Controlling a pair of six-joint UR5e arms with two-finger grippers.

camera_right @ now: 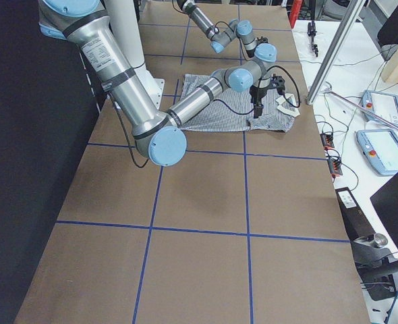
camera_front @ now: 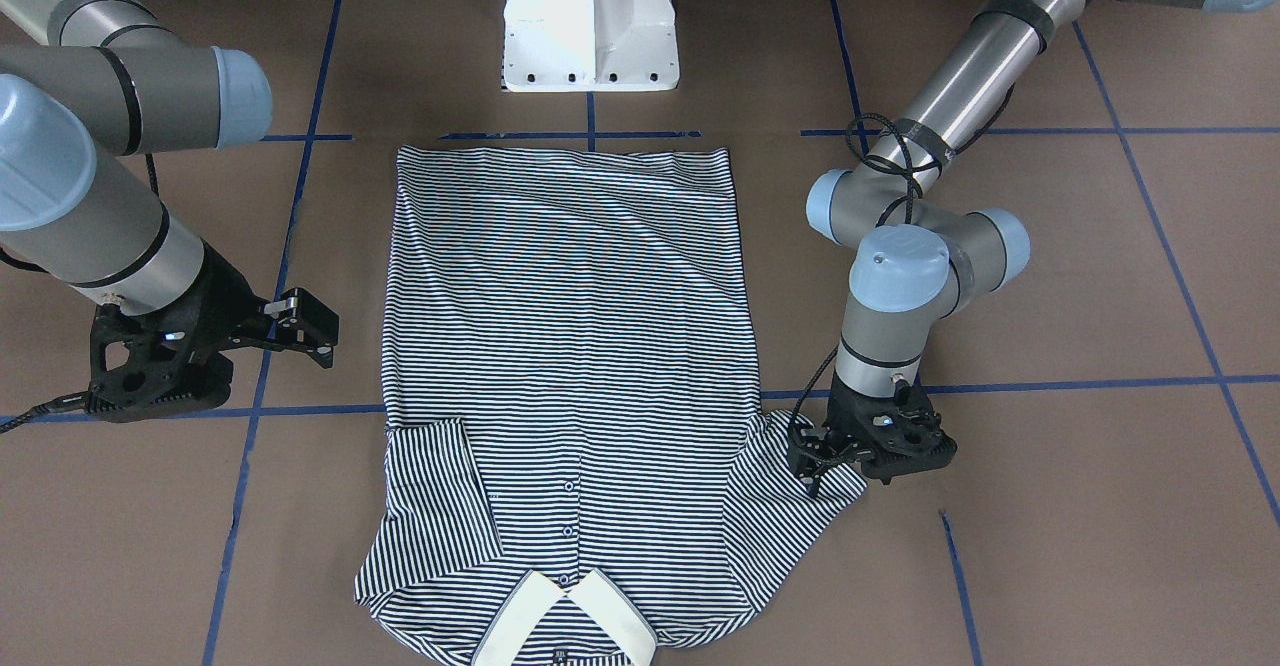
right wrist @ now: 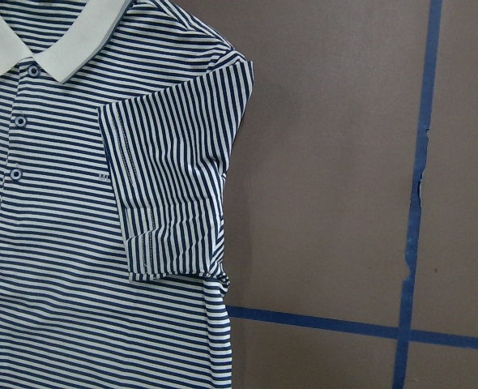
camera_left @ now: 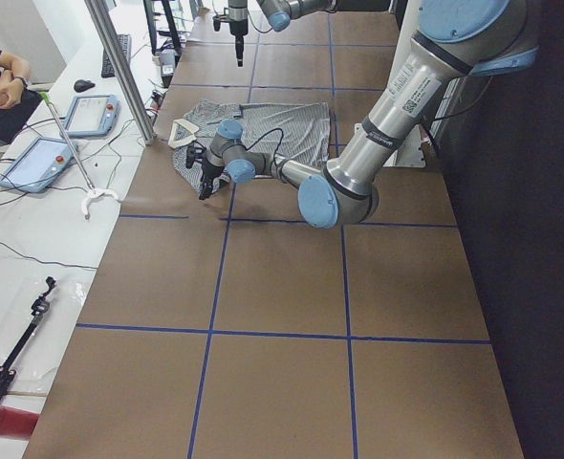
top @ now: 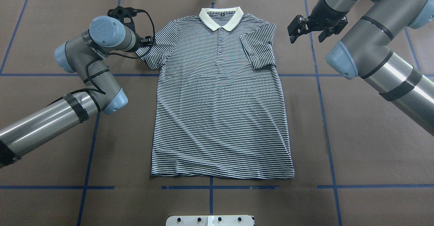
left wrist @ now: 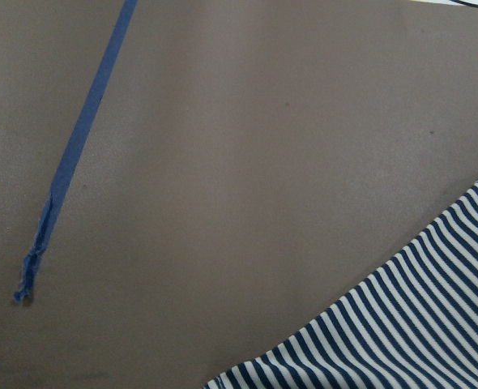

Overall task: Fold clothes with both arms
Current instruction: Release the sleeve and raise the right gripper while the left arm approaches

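Striped polo shirt (top: 220,100) flat, left hand (camera_front: 812,466) at its spread sleeve (camera_front: 790,516), grip unclear, right hand (top: 306,37) nearby, agape, empty

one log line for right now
polo shirt flat | right-side sleeve folded in | left gripper at left-side sleeve | right gripper open, clear

— what's the surface (top: 356,144) like?
— brown and matte, marked into big squares by blue tape lines (top: 324,117).
— what's on it?
— a striped polo shirt (top: 220,100), flat and face up. its collar (top: 221,17) is towards the far edge, its hem towards the white base (camera_front: 590,26). one sleeve (top: 258,48) is folded in over the chest.
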